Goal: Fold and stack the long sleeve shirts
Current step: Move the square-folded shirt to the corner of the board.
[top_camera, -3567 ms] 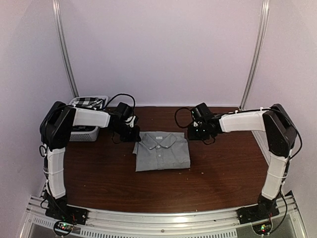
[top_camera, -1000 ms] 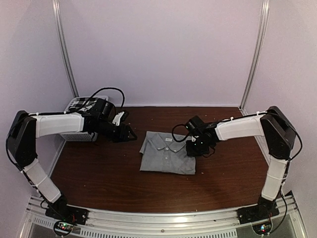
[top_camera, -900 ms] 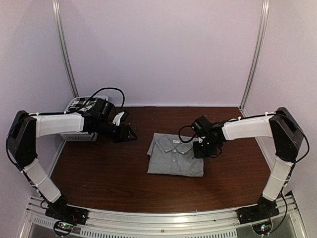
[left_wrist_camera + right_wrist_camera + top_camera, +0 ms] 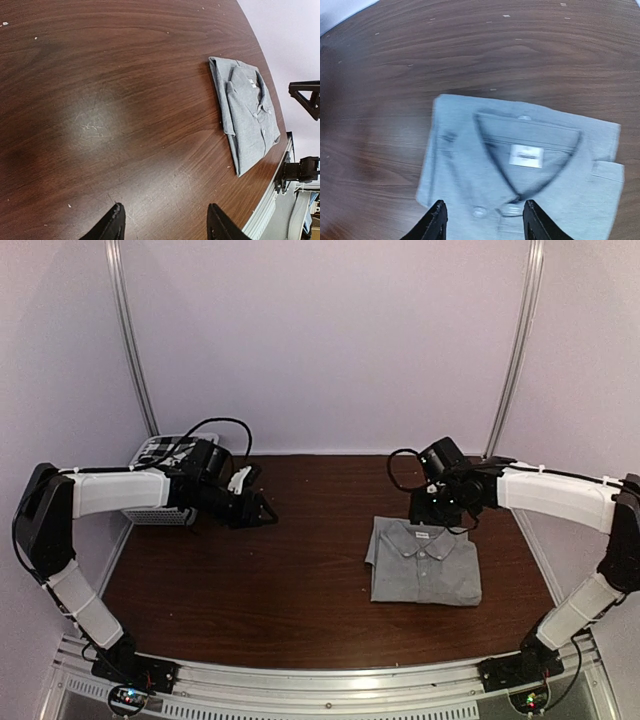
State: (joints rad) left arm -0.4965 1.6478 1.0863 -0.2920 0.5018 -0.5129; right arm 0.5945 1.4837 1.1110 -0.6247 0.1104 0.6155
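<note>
Right wrist: folded grey shirt [image 4: 520, 150] lies ahead of parted, empty right fingers [image 4: 435, 223].

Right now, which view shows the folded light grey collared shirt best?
Top external: the folded light grey collared shirt lies mostly in view, its back edge partly hidden by the right gripper, seen from above. Right wrist shows only its upper part, close but blurred. Left wrist shows it whole but slanted, distant.

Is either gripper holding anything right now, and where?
Nothing is held. Right gripper hangs open above the folded light grey cloth shirt; left gripper is open over the brown wooden table.
</note>
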